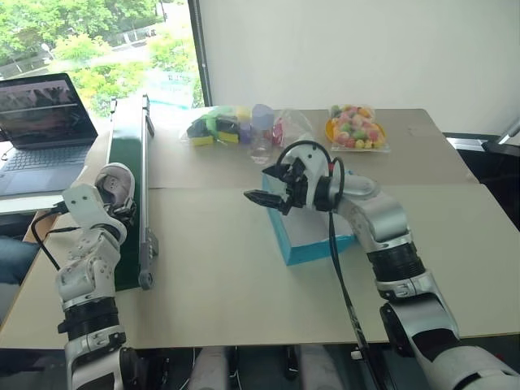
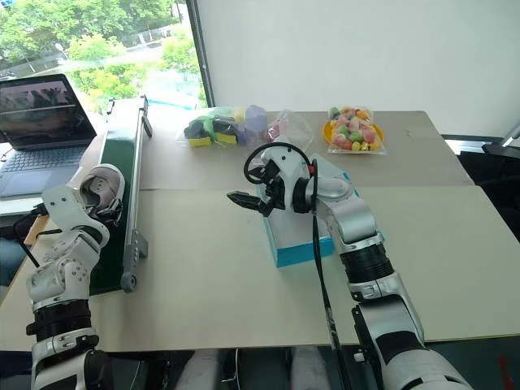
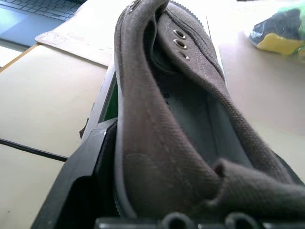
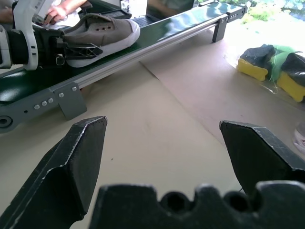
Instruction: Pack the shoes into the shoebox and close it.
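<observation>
At nine o'clock on the tan table (image 1: 244, 276), my left gripper (image 4: 78, 49) reaches into the heel end of a grey fabric low-top sneaker (image 4: 100, 33) with a pale sole. Its black fingers sit about the heel collar, one just outside the fabric, but I cannot tell whether they pinch it yet. The sneaker lies sole-down on the long dark green conveyor (image 4: 157, 36), toe pointing away from me toward twelve o'clock, which I judge leaves the heel as the easiest place to take it. A laptop (image 1: 41, 122) stands open at ten o'clock beyond the belt.

At the centre, the bright blue cardboard shoebox (image 1: 313, 244) sits partly behind my right arm. My right gripper (image 1: 276, 192) hovers just over its left edge, fingers spread wide and empty, probably waiting to receive the shoe. Bags of coloured sponges (image 1: 213, 127) and sweets (image 1: 355, 128) lie at twelve and one o'clock.
</observation>
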Robot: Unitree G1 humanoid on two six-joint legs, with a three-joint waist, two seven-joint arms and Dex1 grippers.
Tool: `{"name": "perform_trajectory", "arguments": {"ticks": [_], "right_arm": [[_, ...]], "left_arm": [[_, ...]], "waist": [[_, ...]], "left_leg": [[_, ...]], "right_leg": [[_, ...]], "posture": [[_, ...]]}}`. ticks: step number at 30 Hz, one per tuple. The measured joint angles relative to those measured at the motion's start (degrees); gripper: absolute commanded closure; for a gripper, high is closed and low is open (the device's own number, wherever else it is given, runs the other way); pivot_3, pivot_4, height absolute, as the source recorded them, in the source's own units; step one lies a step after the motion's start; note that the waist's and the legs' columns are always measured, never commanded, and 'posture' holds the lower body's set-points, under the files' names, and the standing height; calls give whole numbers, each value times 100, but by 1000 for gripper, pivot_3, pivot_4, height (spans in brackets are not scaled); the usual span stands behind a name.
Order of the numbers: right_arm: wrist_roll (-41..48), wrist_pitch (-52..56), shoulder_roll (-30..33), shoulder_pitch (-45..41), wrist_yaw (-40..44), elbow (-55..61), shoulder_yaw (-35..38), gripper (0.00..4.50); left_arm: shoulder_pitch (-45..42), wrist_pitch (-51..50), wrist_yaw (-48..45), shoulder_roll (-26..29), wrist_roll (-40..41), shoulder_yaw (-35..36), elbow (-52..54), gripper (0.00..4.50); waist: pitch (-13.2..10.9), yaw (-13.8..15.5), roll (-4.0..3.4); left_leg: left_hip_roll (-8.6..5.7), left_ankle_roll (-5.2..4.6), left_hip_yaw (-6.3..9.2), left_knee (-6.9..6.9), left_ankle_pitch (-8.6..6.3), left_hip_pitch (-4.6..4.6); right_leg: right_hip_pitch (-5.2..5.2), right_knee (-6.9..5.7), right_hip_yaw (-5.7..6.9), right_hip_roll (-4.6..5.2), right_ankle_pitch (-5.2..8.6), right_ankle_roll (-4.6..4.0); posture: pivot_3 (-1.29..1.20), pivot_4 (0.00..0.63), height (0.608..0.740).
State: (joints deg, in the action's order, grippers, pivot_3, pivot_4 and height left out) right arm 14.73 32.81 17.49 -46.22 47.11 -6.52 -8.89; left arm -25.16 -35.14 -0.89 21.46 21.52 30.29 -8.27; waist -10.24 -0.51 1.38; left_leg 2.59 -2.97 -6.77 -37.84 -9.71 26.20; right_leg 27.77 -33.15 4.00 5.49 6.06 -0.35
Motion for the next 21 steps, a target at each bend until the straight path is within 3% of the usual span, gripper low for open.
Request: {"name": "perform_trajectory", "arguments": {"ticks": [4, 9, 14, 17, 21], "right_arm": [[16, 6, 2, 0, -34, 0, 62, 0], [698, 411, -390, -134, -426, 0, 805, 0], [1915, 1484, -1002, -784, -1413, -135, 2063, 0], [2954, 2003, -1254, -1323, -2577, -710, 3370, 0], [3455, 2110, -1209, -1440, -3242, -881, 3980, 0]], "left_arm": [[-183, 59, 19, 3, -34, -127, -2, 2028], [-772, 316, -433, 35, -125, -949, 753, 2028], [-1282, 264, -915, -637, 367, -1701, 1634, 2028], [-1313, 105, -992, -1228, 696, -2040, 1672, 2028], [-1461, -34, -989, -1671, 819, -2366, 1674, 2028]], "waist": [[-1, 0, 12], [-6, 32, 33], [-5, 19, 34], [-5, -1, 34], [-5, -33, 34]], "left_leg": [[0, 2, 0, -1, 2, 1], [-1, 5, -3, -2, 3, 13], [-2, 3, -6, -2, 4, 13], [-2, 0, -6, -2, 6, 13], [-6, -4, -1, -3, 8, 11]], "right_leg": [[0, 0, 0, -1, -2, -2], [7, 5, -1, -1, -23, -10], [3, 5, -4, -3, -34, 3], [2, 6, -4, -13, -35, 3], [-2, 6, -7, -25, -32, 6]], "posture": [[0, 150, 738], [0, 150, 738], [0, 150, 738], [0, 150, 738], [0, 150, 738]]}}
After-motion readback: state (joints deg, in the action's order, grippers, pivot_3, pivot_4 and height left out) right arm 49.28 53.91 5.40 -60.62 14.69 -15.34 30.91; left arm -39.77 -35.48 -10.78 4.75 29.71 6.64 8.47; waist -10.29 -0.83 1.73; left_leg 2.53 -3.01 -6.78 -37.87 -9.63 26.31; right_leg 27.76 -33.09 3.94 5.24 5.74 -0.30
